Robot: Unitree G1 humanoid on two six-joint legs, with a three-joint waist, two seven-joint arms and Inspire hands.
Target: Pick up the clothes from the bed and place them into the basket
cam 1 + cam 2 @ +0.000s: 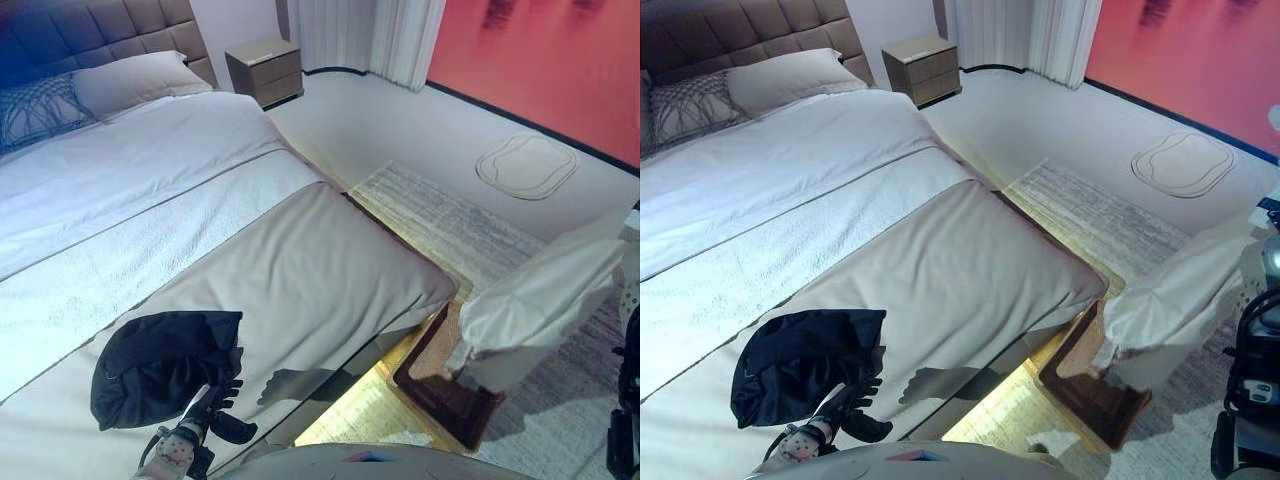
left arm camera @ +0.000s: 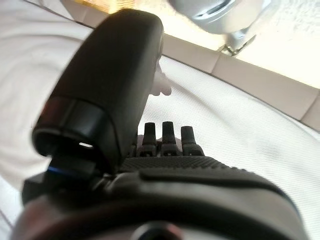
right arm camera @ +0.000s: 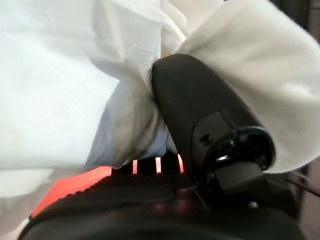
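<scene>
A dark navy garment (image 1: 160,365) lies crumpled on the beige cover near the foot of the bed (image 1: 300,270). My left hand (image 1: 215,405) rests at that garment's near edge with fingers (image 2: 167,137) straight over the bare cover, holding nothing. A white garment (image 1: 545,295) hangs off to the right above a brown basket (image 1: 445,390) on the floor beside the bed, its lower end dipping to the basket. My right hand (image 3: 200,110) is shut on this white cloth (image 3: 75,90), thumb pinching a fold. In the eye views the cloth hides the right hand.
Pillows (image 1: 130,80) and a padded headboard are at the far end of the bed. A nightstand (image 1: 265,70) stands beyond it, near white curtains (image 1: 390,35). A striped rug (image 1: 450,225) lies under the basket, and a small mat (image 1: 527,165) lies further out.
</scene>
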